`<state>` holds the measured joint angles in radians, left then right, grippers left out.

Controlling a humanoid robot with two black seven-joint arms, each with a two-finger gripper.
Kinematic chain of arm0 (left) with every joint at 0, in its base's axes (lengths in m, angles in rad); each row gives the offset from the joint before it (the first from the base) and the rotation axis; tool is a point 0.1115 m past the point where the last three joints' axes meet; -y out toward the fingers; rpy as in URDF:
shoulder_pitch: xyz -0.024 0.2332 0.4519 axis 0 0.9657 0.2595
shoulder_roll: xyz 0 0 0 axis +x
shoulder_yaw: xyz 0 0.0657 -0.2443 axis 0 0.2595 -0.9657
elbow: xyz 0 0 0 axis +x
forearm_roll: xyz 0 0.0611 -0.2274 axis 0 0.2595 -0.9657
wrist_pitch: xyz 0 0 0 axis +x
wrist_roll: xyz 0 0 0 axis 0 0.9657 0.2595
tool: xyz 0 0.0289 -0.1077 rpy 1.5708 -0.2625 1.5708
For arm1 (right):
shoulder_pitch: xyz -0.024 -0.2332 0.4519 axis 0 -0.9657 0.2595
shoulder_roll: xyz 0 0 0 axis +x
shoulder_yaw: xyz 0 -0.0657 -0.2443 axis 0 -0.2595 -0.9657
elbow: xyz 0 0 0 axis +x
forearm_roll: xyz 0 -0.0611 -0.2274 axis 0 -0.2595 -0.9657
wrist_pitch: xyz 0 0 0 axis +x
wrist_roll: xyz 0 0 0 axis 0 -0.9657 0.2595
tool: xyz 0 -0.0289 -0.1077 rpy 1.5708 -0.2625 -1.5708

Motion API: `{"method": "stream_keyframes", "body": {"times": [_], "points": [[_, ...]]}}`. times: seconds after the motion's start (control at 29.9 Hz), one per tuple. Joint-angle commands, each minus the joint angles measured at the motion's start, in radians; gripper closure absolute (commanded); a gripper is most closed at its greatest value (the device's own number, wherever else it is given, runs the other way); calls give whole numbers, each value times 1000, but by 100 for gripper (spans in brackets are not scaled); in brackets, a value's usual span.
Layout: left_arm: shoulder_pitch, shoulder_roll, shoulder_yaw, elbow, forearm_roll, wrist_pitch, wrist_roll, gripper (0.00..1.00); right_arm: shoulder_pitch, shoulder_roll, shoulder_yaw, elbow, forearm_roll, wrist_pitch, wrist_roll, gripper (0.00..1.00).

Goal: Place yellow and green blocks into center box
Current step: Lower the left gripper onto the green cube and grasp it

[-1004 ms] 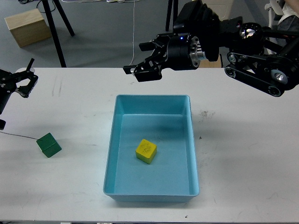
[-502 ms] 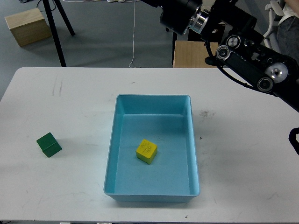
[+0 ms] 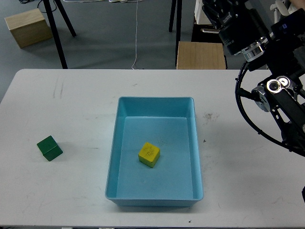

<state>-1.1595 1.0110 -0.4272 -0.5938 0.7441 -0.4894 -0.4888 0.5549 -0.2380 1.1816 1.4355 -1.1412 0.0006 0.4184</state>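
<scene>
Right arm swung further right, its jaws unreadable, yellow block unmoved in box

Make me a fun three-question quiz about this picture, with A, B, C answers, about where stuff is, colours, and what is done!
1. Where is the green block?
A. in the blue box
B. on the table left of the box
C. held by an end effector

2. What colour is the block inside the blue box?
A. yellow
B. red
C. green

3. Which blocks are already in the box?
A. both
B. neither
C. only the yellow block

Answers:
1 B, it sits on the white table, apart from the box.
2 A, the block on the box floor is yellow.
3 C, the green one is still outside.
</scene>
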Motion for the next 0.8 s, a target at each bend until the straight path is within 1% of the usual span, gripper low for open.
{"method": "stream_keyframes", "body": {"times": [0.0, 0.2, 0.27, 0.44, 0.54, 0.67, 0.77], "points": [[-23, -38, 8, -36, 190, 1, 0, 0, -82, -26, 78, 71, 26, -2, -9, 1], [-14, -51, 13, -181, 484, 1, 0, 0, -274, -43, 225, 183, 34, -14, -9, 1], [-12, -58, 15, -251, 564, 1, 0, 0, -364, -43, 269, 223, 34, -24, -9, 1], [-11, -61, 15, -385, 632, 1, 0, 0, -530, -38, 334, 290, 49, -66, -10, 1], [-8, -64, 24, -464, 717, 1, 0, 0, -611, -37, 361, 295, 132, -97, -10, 1], [14, -58, 86, -567, 934, 14, 0, 0, -687, -41, 391, 295, 300, -102, -9, 1], [21, -43, 185, -653, 1075, 11, 0, 0, -739, -44, 400, 295, 353, -97, -7, 1]]}}
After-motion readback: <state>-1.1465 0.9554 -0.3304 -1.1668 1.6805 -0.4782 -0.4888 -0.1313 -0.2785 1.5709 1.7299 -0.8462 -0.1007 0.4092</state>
